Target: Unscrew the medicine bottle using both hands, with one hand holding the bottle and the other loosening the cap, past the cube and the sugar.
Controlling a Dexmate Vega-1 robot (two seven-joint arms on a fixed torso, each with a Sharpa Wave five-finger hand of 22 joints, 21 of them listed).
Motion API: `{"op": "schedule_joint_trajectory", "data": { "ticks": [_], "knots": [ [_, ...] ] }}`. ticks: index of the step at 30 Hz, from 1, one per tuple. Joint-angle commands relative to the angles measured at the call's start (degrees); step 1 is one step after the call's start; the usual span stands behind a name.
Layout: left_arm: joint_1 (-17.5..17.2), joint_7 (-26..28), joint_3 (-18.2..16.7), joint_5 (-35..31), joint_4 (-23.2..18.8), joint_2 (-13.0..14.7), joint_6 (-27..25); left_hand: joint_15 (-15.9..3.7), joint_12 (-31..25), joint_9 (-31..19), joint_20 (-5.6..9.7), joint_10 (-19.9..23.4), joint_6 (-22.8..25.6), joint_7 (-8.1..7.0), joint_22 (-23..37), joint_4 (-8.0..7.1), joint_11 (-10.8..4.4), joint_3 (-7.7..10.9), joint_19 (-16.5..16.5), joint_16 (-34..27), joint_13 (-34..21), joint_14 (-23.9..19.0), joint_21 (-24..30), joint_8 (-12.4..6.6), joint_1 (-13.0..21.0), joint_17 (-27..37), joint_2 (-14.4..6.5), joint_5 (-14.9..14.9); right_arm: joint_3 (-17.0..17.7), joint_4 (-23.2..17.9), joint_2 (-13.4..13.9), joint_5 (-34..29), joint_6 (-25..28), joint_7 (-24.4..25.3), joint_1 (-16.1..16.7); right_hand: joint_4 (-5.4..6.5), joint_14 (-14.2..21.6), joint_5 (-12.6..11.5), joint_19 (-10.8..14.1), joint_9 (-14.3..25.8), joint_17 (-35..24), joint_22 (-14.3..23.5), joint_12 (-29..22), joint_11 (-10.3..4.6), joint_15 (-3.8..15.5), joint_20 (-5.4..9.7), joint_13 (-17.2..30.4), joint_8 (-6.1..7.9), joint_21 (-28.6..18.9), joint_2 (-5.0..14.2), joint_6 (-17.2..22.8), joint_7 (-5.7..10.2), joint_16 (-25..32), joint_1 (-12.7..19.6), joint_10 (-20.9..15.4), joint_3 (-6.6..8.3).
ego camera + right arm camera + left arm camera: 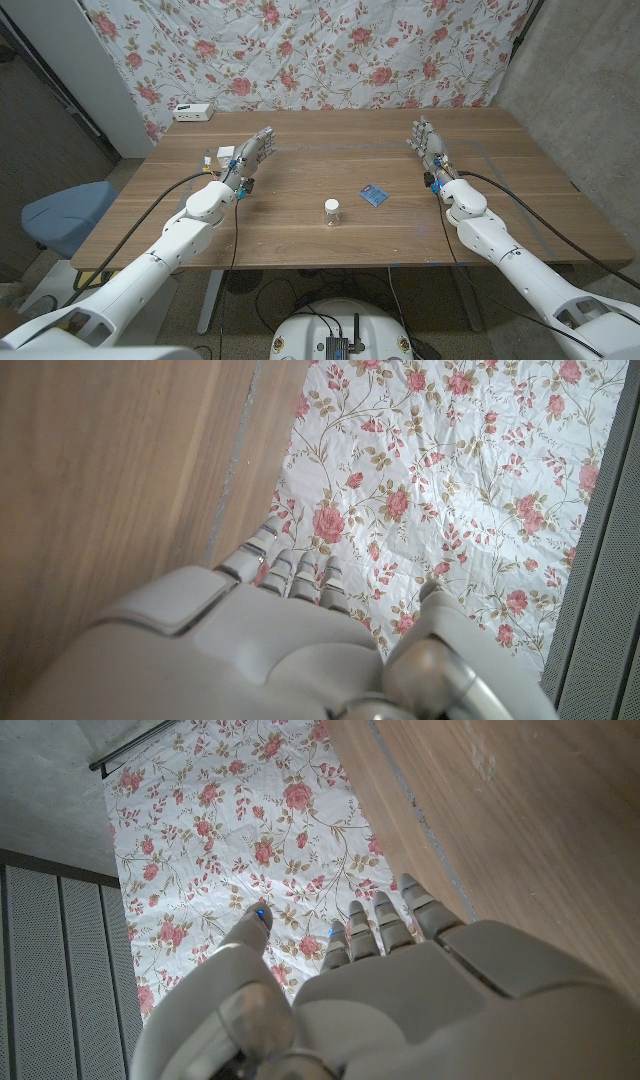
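soft, even indoor light falls over the tabletop [300,215], casting only faint shadows and no glare. the head view is sharp at centre, bowed at its edges and dimmer in the corners; both wrist views show each robot hand slightly blurred up close.

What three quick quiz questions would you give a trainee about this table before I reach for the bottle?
1. True or false: the left hand already grips the medicine bottle.
2. What lies nearest the bottle: A) blue packet, B) white box, C) right hand?
3. Fill in: the bottle stands ____ with its cap on.

Key: 1 false, both hands are open and apart from it; 2 A; 3 upright.
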State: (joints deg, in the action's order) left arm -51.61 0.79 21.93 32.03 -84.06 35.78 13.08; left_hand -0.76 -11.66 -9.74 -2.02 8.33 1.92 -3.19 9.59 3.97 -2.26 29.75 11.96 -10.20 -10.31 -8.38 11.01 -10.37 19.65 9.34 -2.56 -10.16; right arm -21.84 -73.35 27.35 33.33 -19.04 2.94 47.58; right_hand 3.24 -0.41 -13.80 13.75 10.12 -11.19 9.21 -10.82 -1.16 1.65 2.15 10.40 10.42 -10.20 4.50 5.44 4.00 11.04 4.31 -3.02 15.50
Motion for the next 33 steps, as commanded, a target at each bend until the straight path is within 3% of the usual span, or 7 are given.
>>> {"op": "schedule_joint_trajectory", "data": {
  "ticks": [1, 8, 15, 33],
  "knots": [
    [-1.25, -0.93, 0.73, -1.07, -3.89, 2.21, -1.58, -0.63, -0.3, -0.13, 0.59, 0.54, 0.04, -0.63, 0.12, 0.92, -0.6, -0.12, 0.33, -0.14, -0.12, -0.38, -0.13, -0.26, 0.34, 0.14, 1.04, -0.04, 0.76, 3.26, -1.16, 0.41, -3.44, -0.61, -0.96, -0.3, 0.57, -0.4, 0.66, 0.18, -0.01, 0.3, -0.28, 0.08, 0.75, 2.89, 0.14, 0.56, -0.62, -0.2, 0.76, -0.04, 0.35, 0.36, -0.75, 0.26],
    [-2.54, -0.12, 1.23, -1.96, -7.59, 3.73, -4.03, -1.08, -0.21, -0.14, 0.68, 0.78, -0.08, -1.11, 0.1, 2.41, -1.25, -0.63, 0.56, -0.08, -0.13, -0.56, -0.14, -0.17, 1.29, 0.16, 2.63, -0.19, 0.83, 4.19, -1.16, 0.89, -3.67, -1.62, -1.32, -0.41, 0.67, -0.46, 0.75, 0.18, 0.04, 0.3, -0.3, 0.15, 0.79, 2.91, 0.14, 0.56, -0.62, -0.24, 0.86, -0.07, 0.35, 0.47, -0.87, 0.28],
    [-4.17, 1.18, 1.53, -3.32, -12.16, 5.76, -6.71, -3.12, -0.45, -0.16, 0.77, 2.44, 1.25, -2.67, 0.1, 5.18, -3.06, -1.54, 0.59, -0.28, -0.13, -2.08, -0.26, -0.59, 4.1, 0.17, 5.91, -1.03, 0.92, 5.37, -2.32, 1.75, -4.79, -2.05, -1.03, -0.53, 0.74, -0.52, 0.85, 0.17, 0.09, 0.3, -0.31, 0.22, 0.77, 2.95, 0.14, 0.61, -0.62, -0.24, 1.12, -0.22, 0.33, 0.61, -0.99, 0.34],
    [-6.14, 2.58, 2.61, -8.09, -21.2, 10.04, -11.44, -4.79, -0.67, -0.18, -0.19, 4.58, 1.69, -3.82, 0.15, 6.08, -4.39, -1.96, 0.45, -0.5, -0.14, -4.45, -0.33, -0.4, 8.39, 0.16, 7.75, -2.22, 1.3, 2.99, -0.82, 2.23, -3.36, -1.65, 1.07, -1.36, 0.81, -0.66, 0.93, 0.16, 0.28, 0.29, -0.25, 0.25, 0.75, 2.99, 0.13, 0.56, -0.56, -0.81, 1.33, -0.15, 0.2, 1.46, -1.11, 0.41]
  ]
}}
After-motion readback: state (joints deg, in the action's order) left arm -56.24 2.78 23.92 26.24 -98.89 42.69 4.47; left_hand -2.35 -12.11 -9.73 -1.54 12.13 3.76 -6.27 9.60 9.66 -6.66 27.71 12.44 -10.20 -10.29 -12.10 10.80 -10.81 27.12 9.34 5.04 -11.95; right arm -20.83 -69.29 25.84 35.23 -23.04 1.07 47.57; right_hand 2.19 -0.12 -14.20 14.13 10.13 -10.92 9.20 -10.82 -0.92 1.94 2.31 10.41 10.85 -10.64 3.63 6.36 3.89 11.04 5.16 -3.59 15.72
